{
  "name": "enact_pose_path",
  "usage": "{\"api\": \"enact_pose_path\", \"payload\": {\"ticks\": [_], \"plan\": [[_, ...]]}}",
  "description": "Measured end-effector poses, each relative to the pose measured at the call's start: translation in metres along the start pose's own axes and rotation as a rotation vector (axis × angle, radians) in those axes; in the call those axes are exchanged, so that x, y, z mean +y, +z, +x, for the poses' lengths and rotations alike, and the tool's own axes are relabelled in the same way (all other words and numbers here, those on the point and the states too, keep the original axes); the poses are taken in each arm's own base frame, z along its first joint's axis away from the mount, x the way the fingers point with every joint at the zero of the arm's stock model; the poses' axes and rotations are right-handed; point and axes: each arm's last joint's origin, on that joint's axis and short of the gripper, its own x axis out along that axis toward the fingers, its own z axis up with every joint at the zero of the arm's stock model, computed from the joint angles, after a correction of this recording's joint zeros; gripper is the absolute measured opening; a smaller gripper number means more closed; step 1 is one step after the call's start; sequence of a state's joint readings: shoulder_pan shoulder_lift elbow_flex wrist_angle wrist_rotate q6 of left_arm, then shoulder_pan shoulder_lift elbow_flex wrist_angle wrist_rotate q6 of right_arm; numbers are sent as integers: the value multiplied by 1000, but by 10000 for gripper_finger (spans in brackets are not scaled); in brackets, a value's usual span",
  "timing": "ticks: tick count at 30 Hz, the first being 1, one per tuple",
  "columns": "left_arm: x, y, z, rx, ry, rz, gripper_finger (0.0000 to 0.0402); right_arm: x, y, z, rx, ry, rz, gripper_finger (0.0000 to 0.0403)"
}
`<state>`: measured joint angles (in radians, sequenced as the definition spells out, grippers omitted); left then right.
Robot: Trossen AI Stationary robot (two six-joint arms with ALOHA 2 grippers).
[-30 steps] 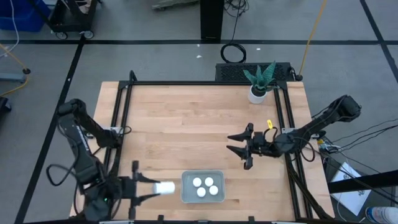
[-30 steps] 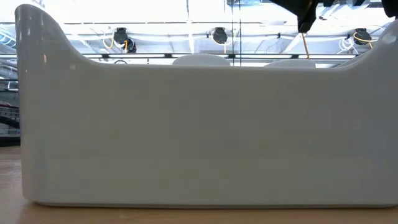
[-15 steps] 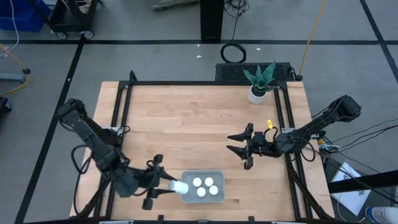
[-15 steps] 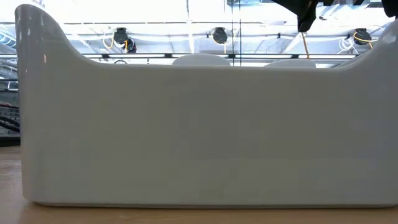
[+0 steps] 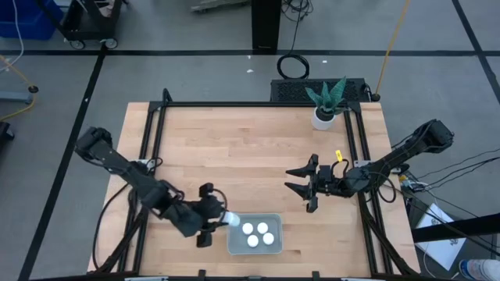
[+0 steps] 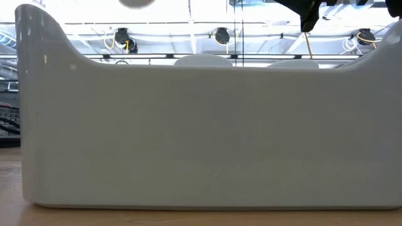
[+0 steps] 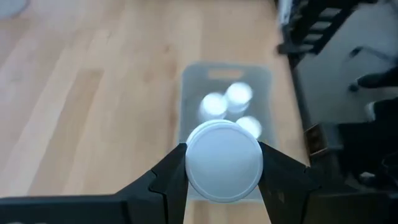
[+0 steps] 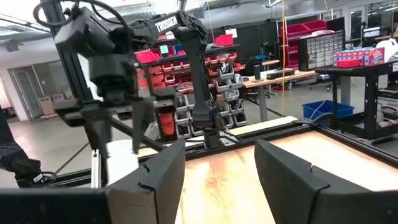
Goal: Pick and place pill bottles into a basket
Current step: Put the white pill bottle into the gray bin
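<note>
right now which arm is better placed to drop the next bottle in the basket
Left. Its hand is shut on a pill bottle at the basket edge; the right hand hangs open and empty, far off.

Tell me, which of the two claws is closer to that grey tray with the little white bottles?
Left. The left gripper holds a pill bottle at the basket edge; the right gripper hangs open, well away.
</note>
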<state>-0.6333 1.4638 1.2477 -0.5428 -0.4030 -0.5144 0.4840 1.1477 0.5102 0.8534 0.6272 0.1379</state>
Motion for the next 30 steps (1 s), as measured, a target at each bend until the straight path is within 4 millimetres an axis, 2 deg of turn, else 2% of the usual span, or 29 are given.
{"api": "enact_pose_path", "payload": {"ticks": [8, 24, 30], "plan": [[2, -5, 41, 125, -70, -19, 166, 0, -1, 0, 5, -4, -4, 187], [-14, -3, 92, 358, -72, -1, 166, -1, -2, 0, 16, -7, -12, 187], [-20, -14, 109, 413, -72, 3, 168, -1, -2, 0, 16, -7, -12, 187]]}}
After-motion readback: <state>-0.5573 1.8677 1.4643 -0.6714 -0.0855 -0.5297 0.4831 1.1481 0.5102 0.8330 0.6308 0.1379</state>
